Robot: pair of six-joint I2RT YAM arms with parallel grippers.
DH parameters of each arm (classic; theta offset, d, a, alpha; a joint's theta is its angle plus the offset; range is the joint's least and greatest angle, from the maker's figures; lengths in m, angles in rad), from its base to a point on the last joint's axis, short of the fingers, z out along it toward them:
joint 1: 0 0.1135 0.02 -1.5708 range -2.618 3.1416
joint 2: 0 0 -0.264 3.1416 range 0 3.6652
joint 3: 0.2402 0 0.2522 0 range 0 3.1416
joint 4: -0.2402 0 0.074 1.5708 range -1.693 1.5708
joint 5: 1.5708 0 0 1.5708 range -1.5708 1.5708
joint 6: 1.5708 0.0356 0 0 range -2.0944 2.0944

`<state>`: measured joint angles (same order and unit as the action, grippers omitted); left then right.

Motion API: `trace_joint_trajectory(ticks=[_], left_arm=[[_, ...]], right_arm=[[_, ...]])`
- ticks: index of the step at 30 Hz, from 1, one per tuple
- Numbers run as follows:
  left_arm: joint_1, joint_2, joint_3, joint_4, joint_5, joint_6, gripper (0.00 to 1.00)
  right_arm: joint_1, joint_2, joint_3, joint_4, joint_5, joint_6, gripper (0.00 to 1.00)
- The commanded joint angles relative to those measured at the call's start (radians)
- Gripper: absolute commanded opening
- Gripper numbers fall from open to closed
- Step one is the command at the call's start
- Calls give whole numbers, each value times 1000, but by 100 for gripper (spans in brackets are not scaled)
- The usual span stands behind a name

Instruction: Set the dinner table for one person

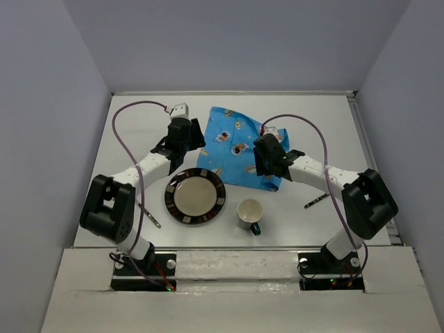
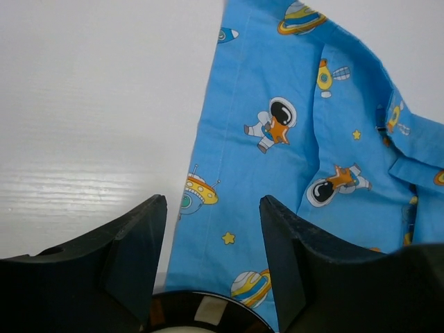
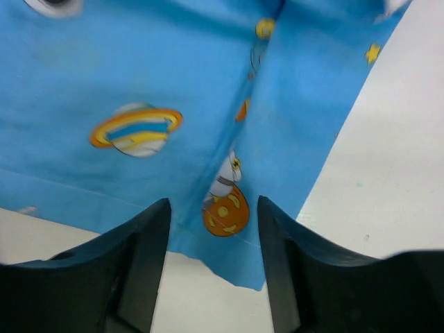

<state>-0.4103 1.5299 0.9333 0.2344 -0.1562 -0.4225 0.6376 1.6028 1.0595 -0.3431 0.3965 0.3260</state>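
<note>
The dinner table (image 1: 142, 135) is a plain white top. On it, at the middle back, lies a rumpled blue cartoon-printed cloth mat (image 1: 232, 142). My left gripper (image 1: 186, 144) hangs open over the mat's left edge (image 2: 291, 180), with cloth and bare table (image 2: 90, 104) showing between its fingers (image 2: 213, 201). My right gripper (image 1: 269, 165) stands open over the mat's near right corner (image 3: 139, 69), and an orange planet print shows in its gap (image 3: 214, 202). A dark-rimmed plate (image 1: 216, 198) with a cream centre sits just in front of the mat; its rim (image 2: 201, 309) shows under the left fingers.
A cream mug (image 1: 248, 210) with a dark handle stands to the right of the plate. A slim utensil (image 1: 149, 216) lies by the left arm and another (image 1: 316, 202) by the right arm. Grey walls close in the table on three sides.
</note>
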Motion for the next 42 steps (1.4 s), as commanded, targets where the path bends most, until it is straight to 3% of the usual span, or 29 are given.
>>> trace_joint_trajectory(ticks=[1, 5, 8, 13, 16, 27, 30, 31, 32, 37, 42], left_arm=[[8, 99, 108, -56, 24, 67, 66], [8, 191, 176, -109, 66, 88, 64], [7, 240, 206, -125, 96, 100, 64], [7, 311, 271, -173, 110, 126, 63], [7, 367, 308, -204, 110, 136, 61], [-12, 499, 436, -311, 55, 179, 54], [-12, 524, 455, -314, 64, 180, 29], [-13, 530, 460, -314, 63, 179, 3], [-13, 541, 463, -313, 63, 179, 0], [-2, 536, 478, -294, 17, 168, 0], [100, 486, 516, -291, 7, 148, 0]], right_arm=[[10, 40, -36, -22, 7, 36, 64], [-12, 80, -24, -28, 22, 47, 66], [-25, 85, -16, -30, 62, 47, 56], [-38, 72, -18, -25, 68, 51, 22], [-47, 65, -23, -22, 76, 53, 10], [-56, -6, -50, 42, 39, 51, 0], [-65, -27, -49, 61, 15, 45, 0], [-65, -33, -49, 65, 2, 42, 0], [-78, -38, -47, 70, -5, 36, 0], [-162, -76, -55, 165, -134, 24, 0], [-333, -145, -107, 372, -329, 76, 0]])
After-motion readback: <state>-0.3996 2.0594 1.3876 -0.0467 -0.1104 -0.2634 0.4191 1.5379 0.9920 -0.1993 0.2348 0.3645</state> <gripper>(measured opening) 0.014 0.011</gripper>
